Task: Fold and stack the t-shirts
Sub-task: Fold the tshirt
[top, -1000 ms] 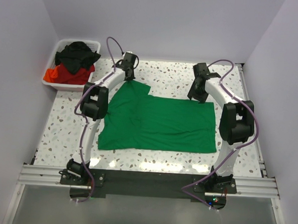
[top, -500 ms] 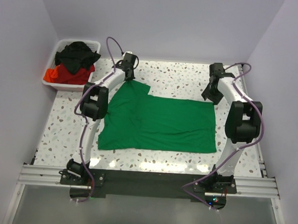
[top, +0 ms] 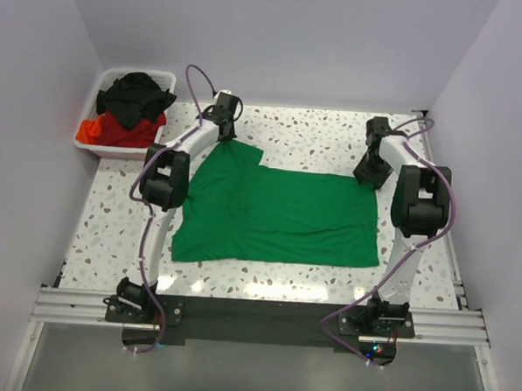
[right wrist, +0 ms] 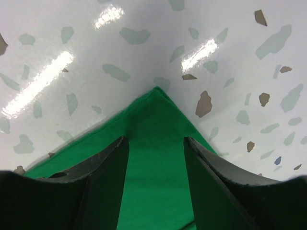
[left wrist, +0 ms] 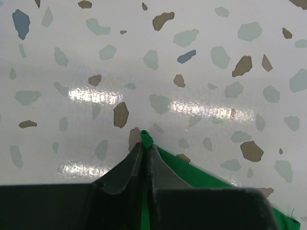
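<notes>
A white bin [top: 162, 72] stands well apart from the green shirt [top: 277, 216], beyond its far left corner. It holds a black shirt [top: 139, 93] on top of a red shirt [top: 115, 132] – probably they wait there for their turn.

The green shirt lies spread flat on the table [top: 308, 132], not yet folded to a small size. At its far left corner the left gripper [left wrist: 145, 146] is clenched on a small tip of the green cloth, which shows squeezed between the closed fingers. At the far right corner of the green shirt the right gripper [right wrist: 156, 141] hangs with its jaws apart, one on each side of the corner point, and it pinches nothing.

I think both far corners are wanted – so that the far edge can be carried over evenly for a fold.
</notes>
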